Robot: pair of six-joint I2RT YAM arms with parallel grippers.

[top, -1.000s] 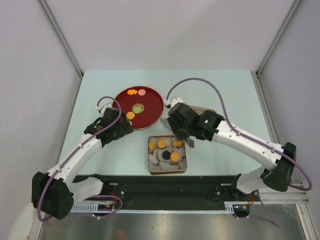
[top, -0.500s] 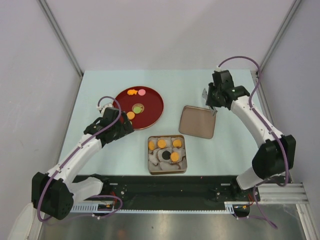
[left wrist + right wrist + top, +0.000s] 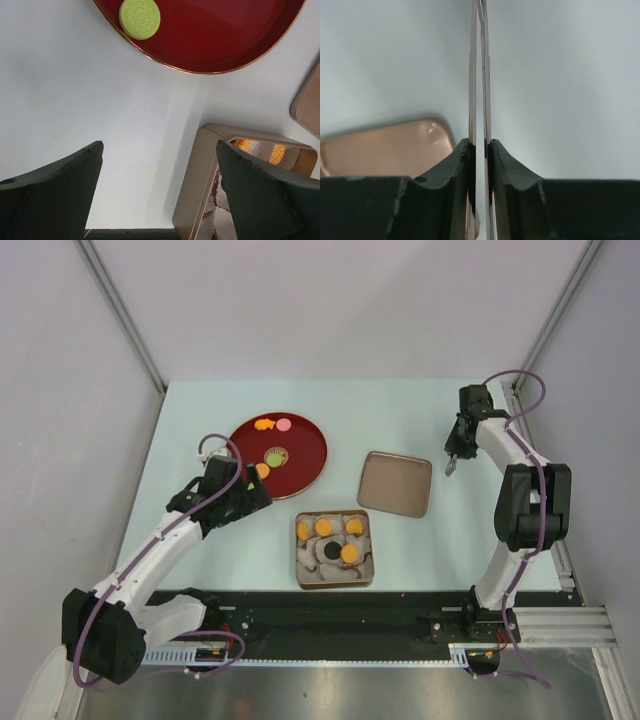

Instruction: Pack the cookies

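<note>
Top external: cookies [image 3: 324,528] are seen on the red plate [image 3: 305,445] and in the tin [image 3: 334,581]. The left claw [image 3: 159,147] is held open beside the plate rim; a metal strip [image 3: 479,75] is pinched in the right claw [image 3: 479,145] near the tabletop [image 3: 400,410] edge.

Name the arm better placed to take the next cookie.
Left. The left end effector is open at the red plate's edge, green cookie just ahead; the right end effector is far off, shut on a thin metal tool.

Cookies [image 3: 324,528] in the tin [image 3: 334,584], plate [image 3: 300,455] behind-left, lid [image 3: 396,483] behind-right
</note>
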